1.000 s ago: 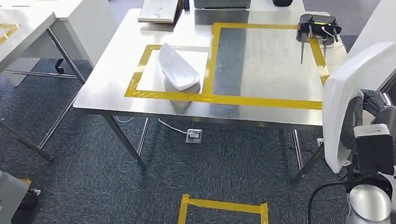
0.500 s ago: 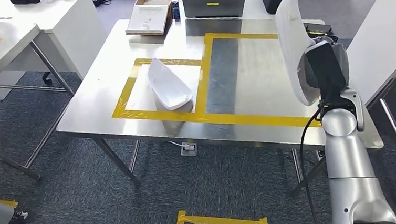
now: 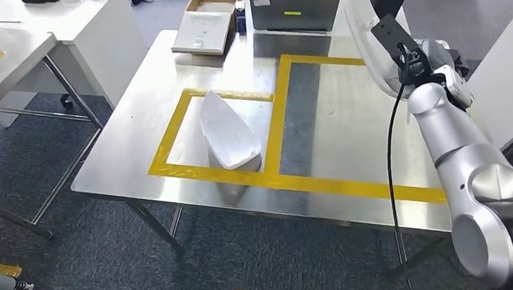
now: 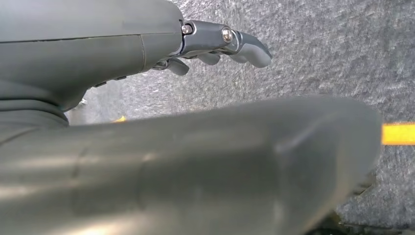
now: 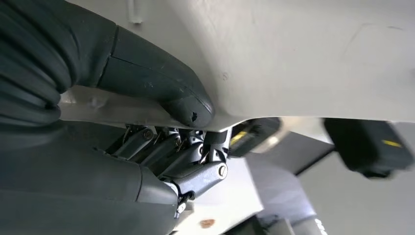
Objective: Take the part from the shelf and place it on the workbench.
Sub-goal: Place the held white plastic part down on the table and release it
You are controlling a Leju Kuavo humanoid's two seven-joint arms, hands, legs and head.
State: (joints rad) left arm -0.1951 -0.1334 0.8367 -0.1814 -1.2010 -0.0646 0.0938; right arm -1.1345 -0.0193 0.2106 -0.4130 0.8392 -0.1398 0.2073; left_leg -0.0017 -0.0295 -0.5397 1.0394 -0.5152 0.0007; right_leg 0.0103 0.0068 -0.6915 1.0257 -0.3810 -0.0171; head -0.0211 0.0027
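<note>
**Over the table's far right side, a white part held up in the right hand**

On the carpeted floor [image 3: 98, 265] stands the steel table [image 3: 137, 133], marked with yellow tape [image 3: 277, 137] into a smaller left box and a larger right box. Inside the left box lies a white curved shell [image 3: 229, 136], resting on the table surface. Along the far edge sit an open cardboard box [image 3: 206, 22] and a grey laptop [image 3: 295, 7].

The silver right arm [image 3: 466, 164] reaches up over the table's right side. Its right hand [image 5: 169, 137] grips the white part [image 3: 369, 38]: the thumb presses one face and the darker fingers [image 5: 195, 156] curl under its edge. The part is raised clear of the table, above the right box's far end.

The left hand [image 4: 215, 44] hangs above the carpet, fingers loosely apart and holding nothing.
</note>
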